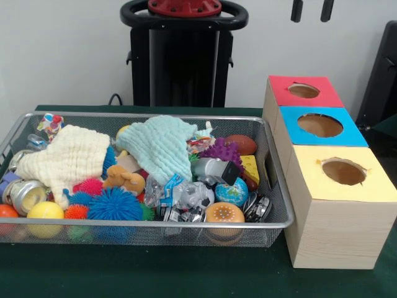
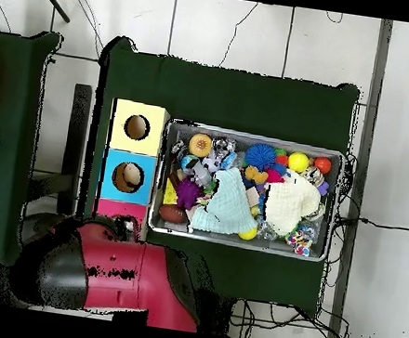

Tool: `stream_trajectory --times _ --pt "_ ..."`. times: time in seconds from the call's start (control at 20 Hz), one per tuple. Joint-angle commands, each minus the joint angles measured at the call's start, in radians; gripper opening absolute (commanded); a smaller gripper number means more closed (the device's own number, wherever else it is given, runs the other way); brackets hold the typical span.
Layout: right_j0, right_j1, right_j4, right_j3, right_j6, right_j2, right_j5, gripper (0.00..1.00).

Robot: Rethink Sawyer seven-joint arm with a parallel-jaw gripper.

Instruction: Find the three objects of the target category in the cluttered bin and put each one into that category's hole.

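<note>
The wire mesh bin [image 1: 280, 186] sits on the green table, full of clutter; it also shows in the overhead view [image 2: 337, 206]. One confetti patchwork piece [image 1: 50, 123] lies in the bin's far left corner, and in the overhead view [image 2: 303, 237] next to the cream cloth. A second colourful crinkled scrap [image 1: 201, 142] peeks out beside the mint cloth. No third one shows. The yellow-topped box's hole [image 1: 343, 171] [image 2: 137, 128] is nearest the camera in the front view. My gripper [image 1: 312, 10] shows only two dark fingertips at the top edge, apart and empty, high above the boxes.
A cream cloth [image 1: 65, 158] and a mint cloth [image 1: 162, 146] cover much of the bin. Spiky balls [image 1: 113, 205], a toy dog, a globe ball, cans and a doughnut fill the rest. Blue-topped [image 1: 320, 125] and red-topped [image 1: 304, 90] boxes stand behind the yellow one.
</note>
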Motion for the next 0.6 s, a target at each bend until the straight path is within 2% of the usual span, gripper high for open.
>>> stream_trajectory --times 0.05,0.3,0.6 --pt "0.015 0.075 -0.028 -0.156 0.22 -0.006 0.17 1.0" --pt "0.02 0.095 -0.025 -0.195 0.208 -0.004 0.208 1.0" --pt "-0.01 0.108 0.02 -0.154 0.178 0.009 0.172 1.0"
